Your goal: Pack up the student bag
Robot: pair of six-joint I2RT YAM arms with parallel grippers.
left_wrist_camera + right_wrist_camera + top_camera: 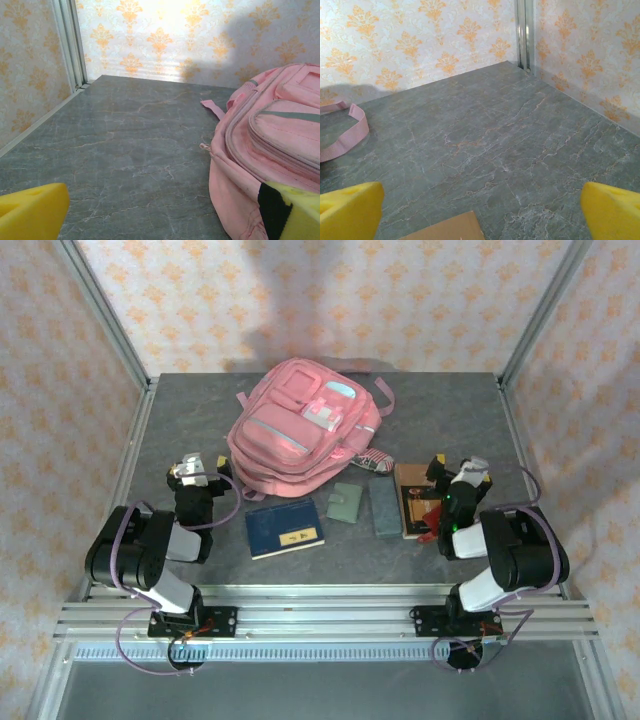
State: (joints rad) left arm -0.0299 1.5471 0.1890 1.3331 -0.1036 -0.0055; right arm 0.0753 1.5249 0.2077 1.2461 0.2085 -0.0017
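Beside the left gripper (195, 472), to its right and slightly ahead, lies the student bag (300, 435). It is flat on the table (125, 140) with its front pockets facing up.
- Left gripper: spread wide, nothing between its yellow fingertips (30, 212).
- In the left wrist view the bag's side sits just beside the right-hand pad. Whether they touch I cannot tell.
- Bare grey surface ahead of this gripper and to its left.

Between the two grippers, nearer the arm bases than the bag, is a row of loose items, all lying flat.
- Blue book (284, 527): just right of the left gripper.
- Small green wallet (347, 502), then a grey-blue case (384, 505): side by side, close but apart.
- Brown book (412, 502): last in the row, partly under the right gripper (462, 475), at its left.

Right gripper: also wide open, holding nothing.
- A pink strap (345, 135) of the bag trails on the table ahead of it and to its left.

Progress, as I judge it: no packing done.
- All four items lie outside the bag and neither gripper has hold of anything.
- The bag's pockets look shut, though the zips are too small to read.
- Left to do: open the bag, lift each item in, close it.
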